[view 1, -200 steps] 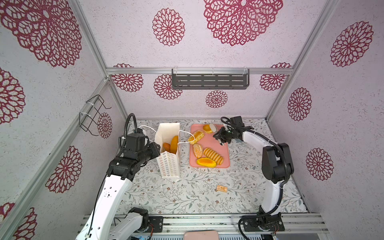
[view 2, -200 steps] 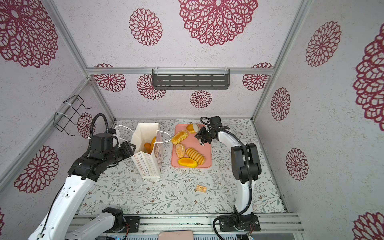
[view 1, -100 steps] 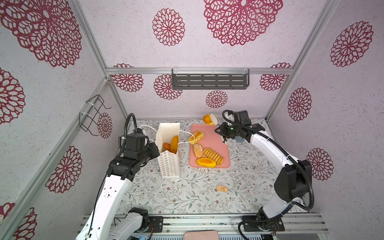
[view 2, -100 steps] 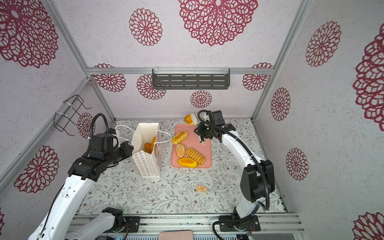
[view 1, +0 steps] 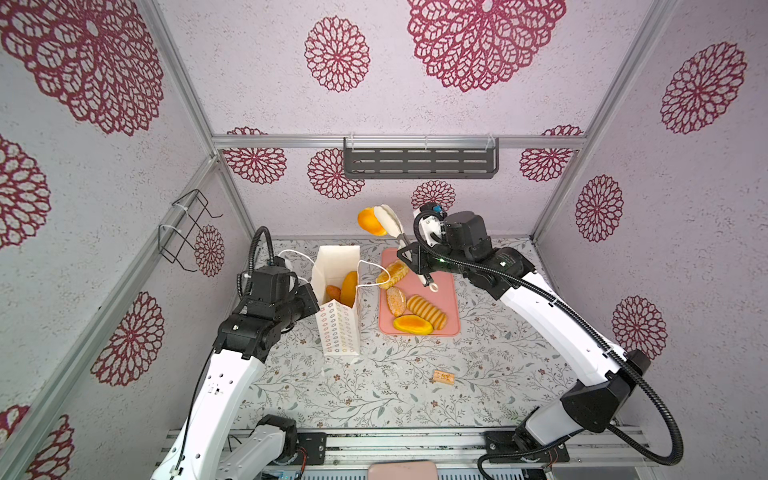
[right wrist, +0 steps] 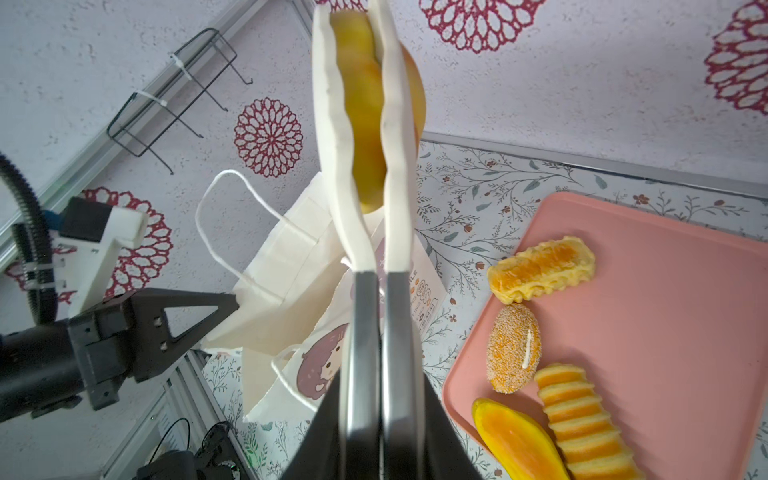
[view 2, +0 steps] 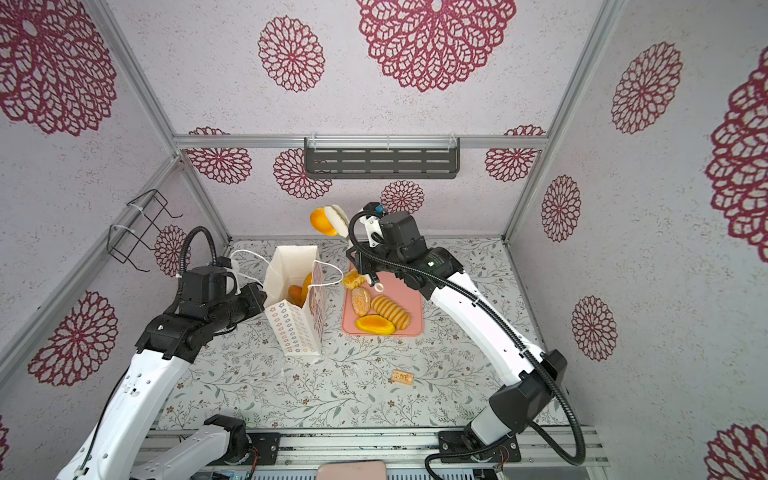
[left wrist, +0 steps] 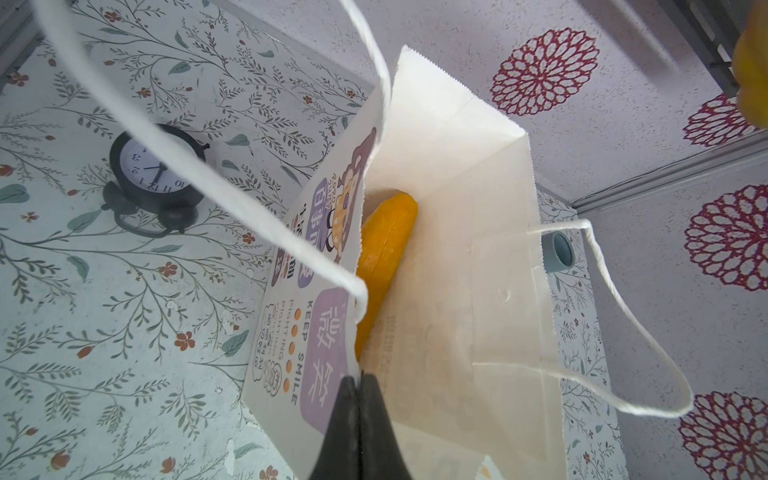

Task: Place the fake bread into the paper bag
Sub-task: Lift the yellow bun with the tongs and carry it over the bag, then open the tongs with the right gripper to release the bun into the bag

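2 golden toy pastries point(view 1: 349, 286) in the tall cream paper bag point(view 1: 337, 334), left gripper point(left wrist: 358, 395) pinching its rim; right gripper point(right wrist: 380, 415) clamps white tongs point(view 1: 390, 220) holding a round orange bun point(view 1: 368, 222) aloft; 4 to go on the pink plastic tray point(view 1: 451, 293).

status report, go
Left gripper shut on bag rim. Right gripper shut on tongs, bun clamped, airborne. Four breads on tray. Bag mouth open, unblocked.

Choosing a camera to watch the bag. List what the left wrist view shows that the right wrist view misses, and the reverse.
Left wrist only: a clock, an orange bread inside the paper bag. Right wrist only: a pink tray with four breads, the right gripper shut on tongs. Both: the paper bag, the left gripper shut on its wall, the bun in the tongs, barely in the left wrist view.
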